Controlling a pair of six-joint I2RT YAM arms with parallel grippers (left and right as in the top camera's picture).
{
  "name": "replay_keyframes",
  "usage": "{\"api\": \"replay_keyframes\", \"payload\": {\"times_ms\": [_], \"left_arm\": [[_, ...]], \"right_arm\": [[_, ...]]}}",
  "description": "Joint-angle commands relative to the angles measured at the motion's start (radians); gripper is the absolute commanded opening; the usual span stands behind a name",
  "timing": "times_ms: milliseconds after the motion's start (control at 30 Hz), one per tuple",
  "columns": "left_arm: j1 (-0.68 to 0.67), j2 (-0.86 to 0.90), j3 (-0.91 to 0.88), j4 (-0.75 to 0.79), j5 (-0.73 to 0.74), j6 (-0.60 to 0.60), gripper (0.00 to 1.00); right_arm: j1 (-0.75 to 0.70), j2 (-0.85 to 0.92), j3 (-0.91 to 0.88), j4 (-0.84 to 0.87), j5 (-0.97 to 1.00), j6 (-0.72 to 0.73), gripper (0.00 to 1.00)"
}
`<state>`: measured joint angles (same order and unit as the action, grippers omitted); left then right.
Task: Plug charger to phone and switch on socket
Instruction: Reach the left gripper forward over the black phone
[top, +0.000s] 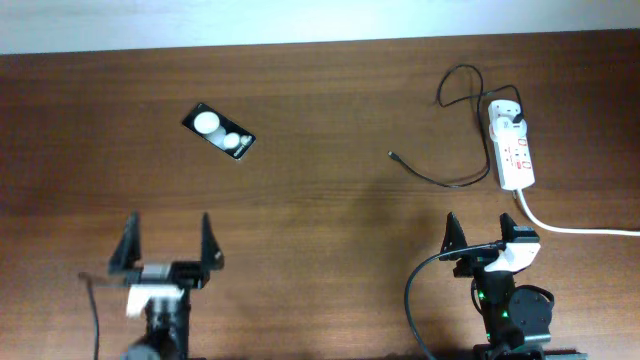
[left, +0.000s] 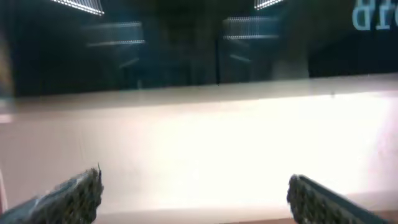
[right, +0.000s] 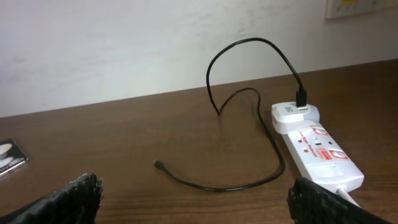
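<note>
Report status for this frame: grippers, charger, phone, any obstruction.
Left gripper open, empty. Right gripper open, empty. Charger tip lying free, well apart from phone; other end at socket. Nothing between tip and phone.

Black arms (top: 510, 312), rough dark fingers (right: 73, 198); the right bears a white housing (top: 519, 252) and black cable (top: 408, 295).
</note>
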<state>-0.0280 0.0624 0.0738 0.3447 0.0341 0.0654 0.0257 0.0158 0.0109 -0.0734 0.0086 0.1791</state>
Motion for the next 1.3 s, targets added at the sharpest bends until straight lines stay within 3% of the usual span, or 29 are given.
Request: {"api": "replay_keyframes", "payload": {"times_ms": [0, 167, 267, 533, 667, 733, 867, 1033, 1067, 1133, 1267], "left_arm": [[-0.002, 0.040, 0.224, -0.272, 0.029, 0.000, 0.99], [-0.002, 0.230, 0.509, -0.517, 0.029, -0.002, 0.99], [-0.002, 0.399, 0.669, -0.649, 0.029, -0.075, 0.99], [-0.002, 0.793, 0.951, -0.882, 0.030, -0.305, 0.99], [-0.002, 1.014, 1.118, -0.977, 0.033, -0.317, 0.99], [-0.002, 1.138, 1.218, -0.993, 0.123, -0.316, 0.99], [-0.002, 1.239, 1.252, -1.032, 0.277, -0.316, 0.99], [-0.002, 1.311, 1.252, -1.072, 0.292, -0.317, 0.99], [-0.002, 1.319, 1.252, -1.079, 0.288, -0.319, 0.99], [-0.006, 1.341, 1.270, -1.117, 0.103, -0.444, 0.99], [-0.050, 1.409, 1.389, -1.221, -0.082, -0.499, 1.00]], "right_arm": [[-0.006, -0.009, -0.005, -0.006, -0.005, -0.010, 0.99], [-0.006, -0.009, -0.005, -0.006, -0.005, -0.010, 0.99], [-0.006, -0.009, -0.005, -0.006, -0.005, -0.011, 0.99], [-0.006, -0.009, -0.005, -0.006, -0.005, -0.010, 0.99], [-0.006, -0.009, -0.005, -0.006, -0.005, -0.010, 0.99], [-0.006, -0.009, -0.005, -0.006, -0.005, -0.010, 0.99], [-0.006, -0.009, -0.005, -0.006, -0.005, -0.011, 0.99], [-0.006, -0.009, -0.005, -0.006, -0.005, -0.010, 0.99], [-0.006, -0.009, -0.005, -0.006, -0.005, -0.010, 0.99], [-0.006, -0.009, -0.005, -0.006, -0.005, -0.010, 0.99], [-0.006, -0.009, -0.005, -0.006, -0.005, -0.010, 0.99]]}}
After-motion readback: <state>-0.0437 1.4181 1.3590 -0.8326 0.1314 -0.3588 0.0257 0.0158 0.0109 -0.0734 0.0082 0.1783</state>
